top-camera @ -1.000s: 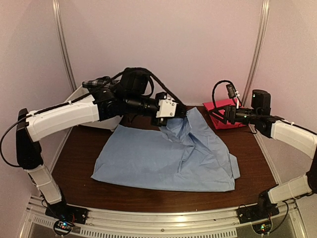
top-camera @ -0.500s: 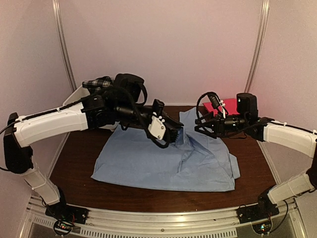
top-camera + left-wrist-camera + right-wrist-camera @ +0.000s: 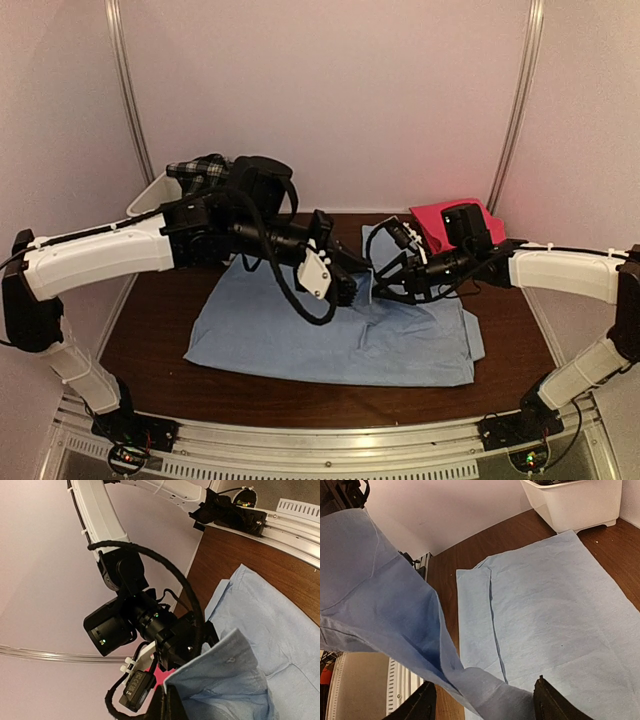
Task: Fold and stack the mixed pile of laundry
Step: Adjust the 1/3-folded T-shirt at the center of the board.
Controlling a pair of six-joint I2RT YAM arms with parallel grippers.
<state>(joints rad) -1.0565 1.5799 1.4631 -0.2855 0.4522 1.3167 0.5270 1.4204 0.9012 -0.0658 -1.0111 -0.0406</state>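
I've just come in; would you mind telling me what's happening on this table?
Two robot arms are folding a light blue shirt spread on the table. The left hand pinches a raised flap near the shirt's far edge, holding it off the table. The right hand sits open beside it, the lifted fabric hanging at its spread fingers. A pink-red cloth lies at the far right; a plaid garment sits in the white tub, far left.

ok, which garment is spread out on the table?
The light blue shirt, flat at centre, far edge lifted. The pink-red cloth is folded flat far right; the plaid garment sits in the tub.
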